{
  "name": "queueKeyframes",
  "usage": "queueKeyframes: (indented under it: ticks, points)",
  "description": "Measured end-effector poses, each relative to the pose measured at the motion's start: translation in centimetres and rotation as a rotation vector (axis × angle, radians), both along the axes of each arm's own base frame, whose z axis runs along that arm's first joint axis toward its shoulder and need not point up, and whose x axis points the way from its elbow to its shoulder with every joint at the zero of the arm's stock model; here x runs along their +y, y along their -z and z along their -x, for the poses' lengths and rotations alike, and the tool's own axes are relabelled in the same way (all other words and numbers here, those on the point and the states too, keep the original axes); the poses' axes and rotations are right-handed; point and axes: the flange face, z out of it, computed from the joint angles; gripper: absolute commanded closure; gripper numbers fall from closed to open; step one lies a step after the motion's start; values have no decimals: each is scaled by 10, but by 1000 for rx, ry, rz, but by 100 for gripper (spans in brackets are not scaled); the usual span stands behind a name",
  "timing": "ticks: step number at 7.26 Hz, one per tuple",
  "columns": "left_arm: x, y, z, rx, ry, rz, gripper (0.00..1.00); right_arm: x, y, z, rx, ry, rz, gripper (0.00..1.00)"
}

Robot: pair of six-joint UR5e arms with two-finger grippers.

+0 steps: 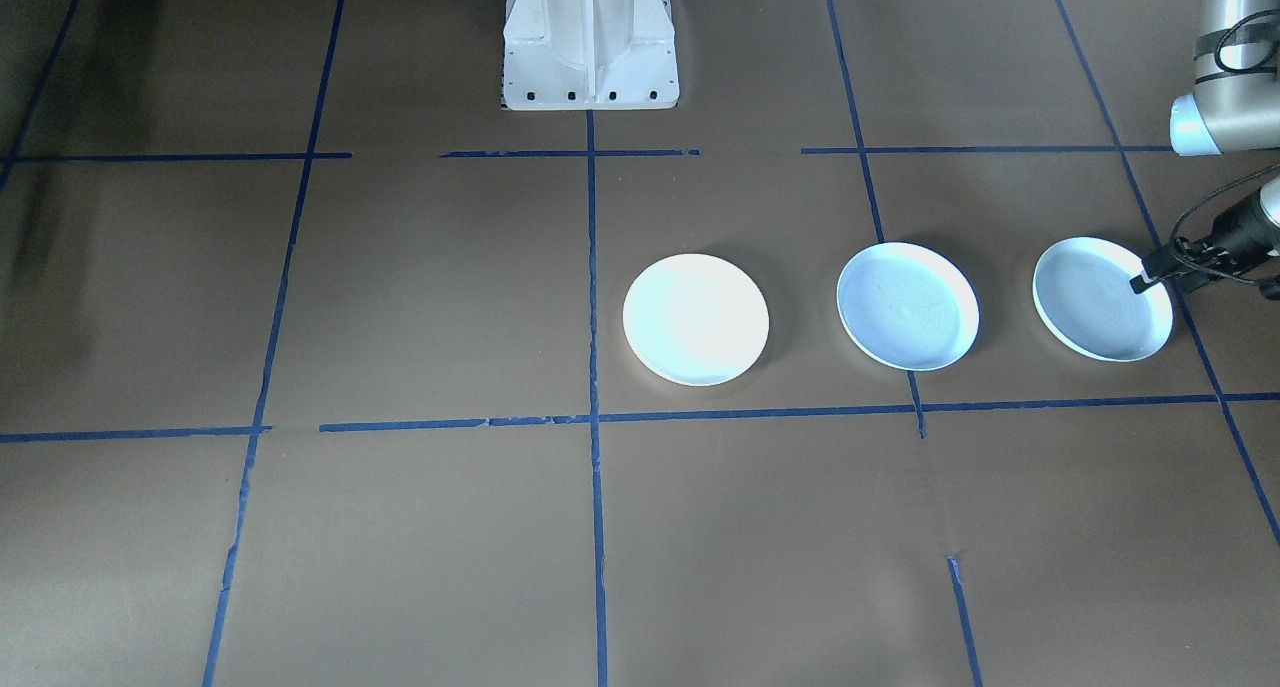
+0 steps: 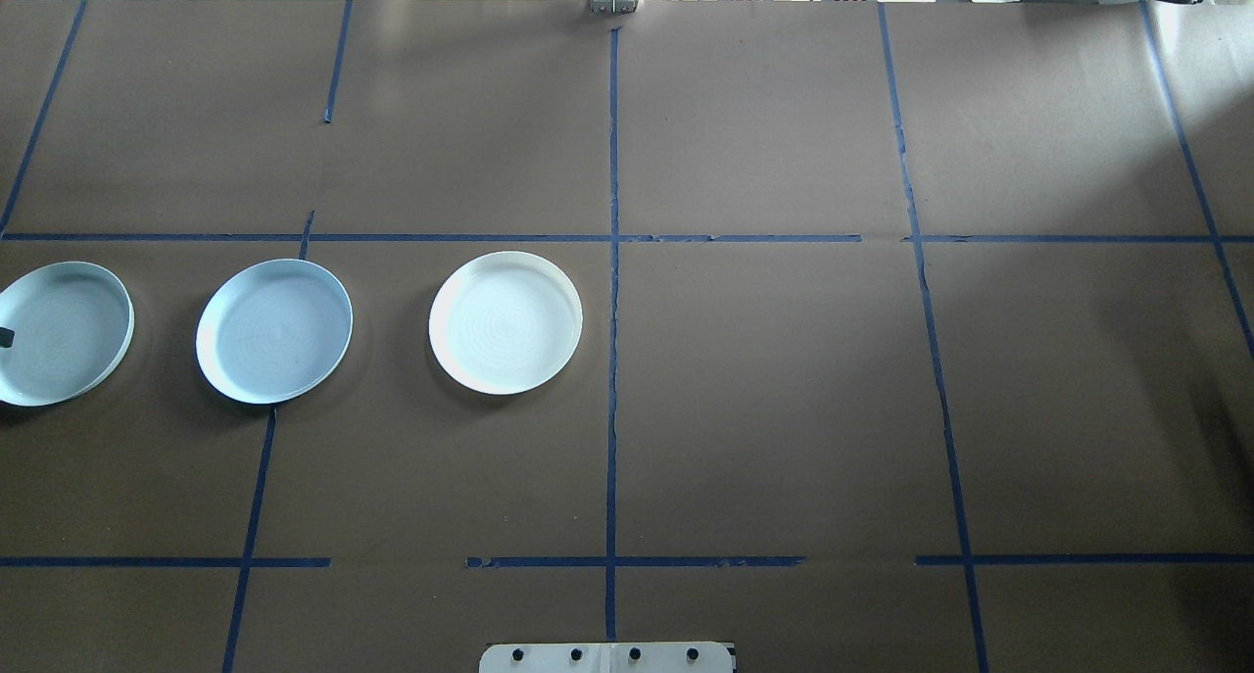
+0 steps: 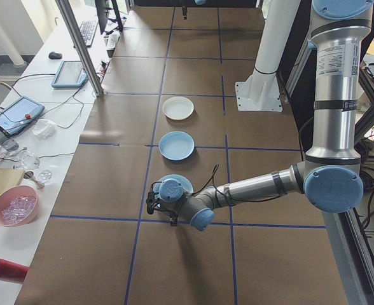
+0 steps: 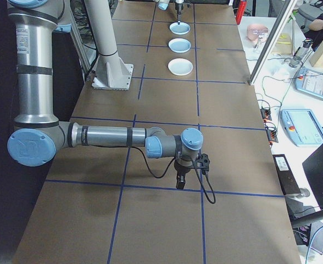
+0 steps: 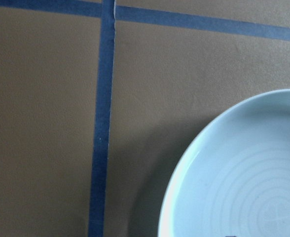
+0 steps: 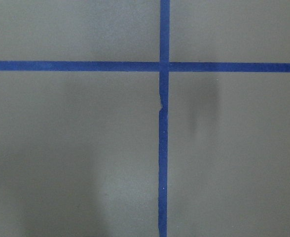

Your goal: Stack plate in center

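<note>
Three plates lie in a row on the brown table. The white plate is nearest the middle. Beside it lies a light-blue plate, and an outer light-blue plate sits at the table's left end. My left gripper is low at the outer plate's outer rim; I cannot tell whether it is open or shut. My right gripper hangs over bare table at the far right end, away from the plates, and I cannot tell its state.
Blue tape lines divide the table into squares. The robot's white base stands at the middle of the robot's edge. Side benches with tablets and clutter run along the operators' edge.
</note>
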Motion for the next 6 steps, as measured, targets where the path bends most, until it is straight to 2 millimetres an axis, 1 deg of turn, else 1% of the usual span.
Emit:
queueKeyframes:
  ticks: [1,2,4,5,6]
  points:
    - [-3,2,-1,2,5,4,93,0,0,0,0,0,0,0]
    - [-4,3,-2,4,9,7,100,0,0,0,0,0,0,0]
    - [-6,5,-3,7,12,9,100,0,0,0,0,0,0,0]
    - [-6,12,-4,27,3,8,100,0,0,0,0,0,0,0]
    - [0,27,-4,77,-20,11,100,0,0,0,0,0,0,0]
